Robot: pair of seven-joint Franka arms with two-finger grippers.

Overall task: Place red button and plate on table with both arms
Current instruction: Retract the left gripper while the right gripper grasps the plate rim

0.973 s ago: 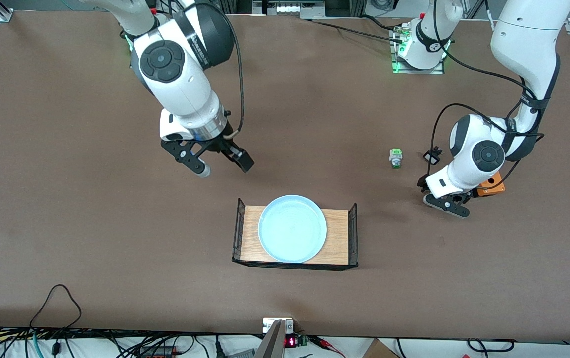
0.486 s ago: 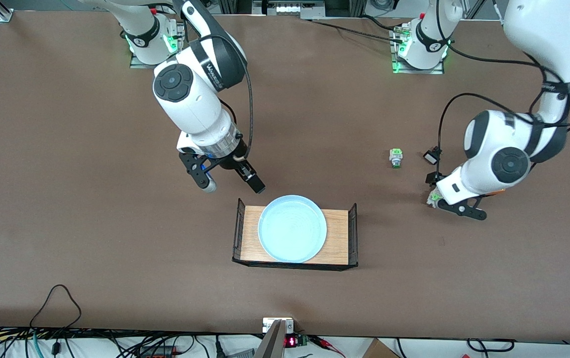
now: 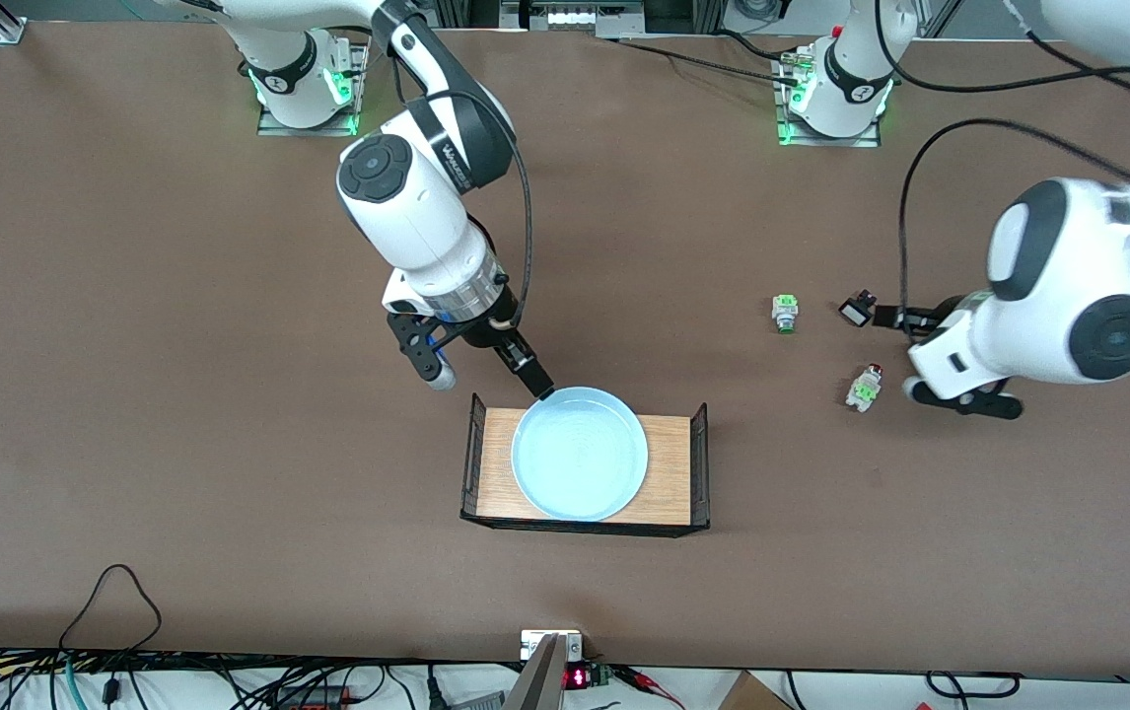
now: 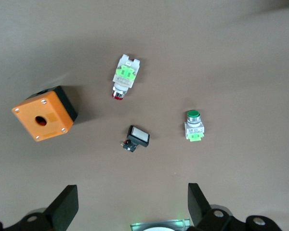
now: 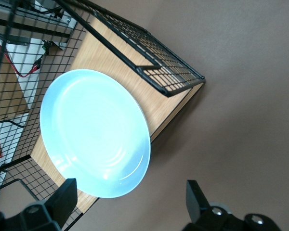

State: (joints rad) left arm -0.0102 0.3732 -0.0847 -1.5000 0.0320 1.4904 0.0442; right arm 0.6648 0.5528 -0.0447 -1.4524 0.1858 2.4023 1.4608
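Plate (image 3: 580, 452) sits on the tray (image 3: 675, 469), its rim at the tray's mesh end, with bare worktop (image 3: 180, 394) around. The right end effector (image 3: 488, 376), fingers spread and empty, has moved to high above the plate's edge, one fingertip over the rim. The left end effector (image 3: 964, 396), also released, has drawn away from the red button (image 3: 865, 387), now uncovered just beside it, lying flat, red cap pointing away from the front camera.
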